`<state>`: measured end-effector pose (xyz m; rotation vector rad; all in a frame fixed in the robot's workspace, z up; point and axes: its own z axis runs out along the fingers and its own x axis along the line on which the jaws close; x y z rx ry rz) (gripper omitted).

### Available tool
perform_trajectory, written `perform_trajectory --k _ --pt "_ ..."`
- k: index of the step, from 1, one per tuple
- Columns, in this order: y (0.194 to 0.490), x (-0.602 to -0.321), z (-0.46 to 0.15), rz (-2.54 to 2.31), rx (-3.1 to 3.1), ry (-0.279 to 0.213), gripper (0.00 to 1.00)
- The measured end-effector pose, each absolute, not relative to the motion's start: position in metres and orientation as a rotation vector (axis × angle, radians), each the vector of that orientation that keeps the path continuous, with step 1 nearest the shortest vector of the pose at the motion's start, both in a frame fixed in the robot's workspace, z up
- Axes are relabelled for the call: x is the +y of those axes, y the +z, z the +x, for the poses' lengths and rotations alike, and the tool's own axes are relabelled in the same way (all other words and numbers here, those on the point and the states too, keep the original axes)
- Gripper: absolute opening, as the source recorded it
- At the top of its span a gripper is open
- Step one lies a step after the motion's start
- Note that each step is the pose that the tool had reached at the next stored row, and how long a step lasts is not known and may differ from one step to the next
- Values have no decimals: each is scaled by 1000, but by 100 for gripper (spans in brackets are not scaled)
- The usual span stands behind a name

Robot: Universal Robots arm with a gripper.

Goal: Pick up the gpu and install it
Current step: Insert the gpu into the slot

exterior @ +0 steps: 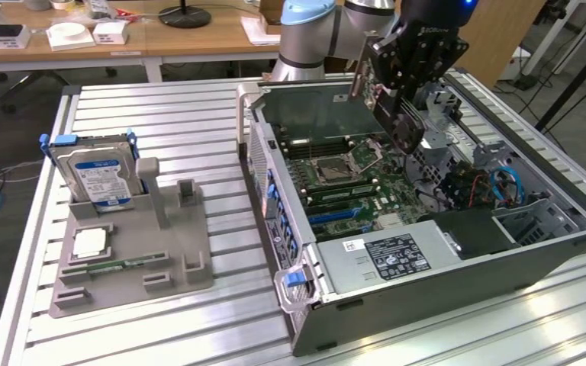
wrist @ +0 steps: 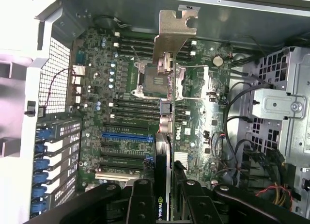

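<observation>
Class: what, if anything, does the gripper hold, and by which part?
The gpu, pinched across its flat faces by the fingers, at the end opposite its silver bracket.

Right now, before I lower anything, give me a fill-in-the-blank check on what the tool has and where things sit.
1. The tool is shut on the ____.
2. The long slot on the motherboard is coloured ____.
3. The hard drive stands in the grey holder on the exterior view's ____.
Missing words: gpu; blue; left.
</observation>
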<state>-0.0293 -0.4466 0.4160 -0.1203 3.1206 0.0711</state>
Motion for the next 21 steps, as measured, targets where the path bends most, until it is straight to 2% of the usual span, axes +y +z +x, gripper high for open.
perform_trajectory --k 21 --pt "416 -447 -29 -236 3116 72 26"
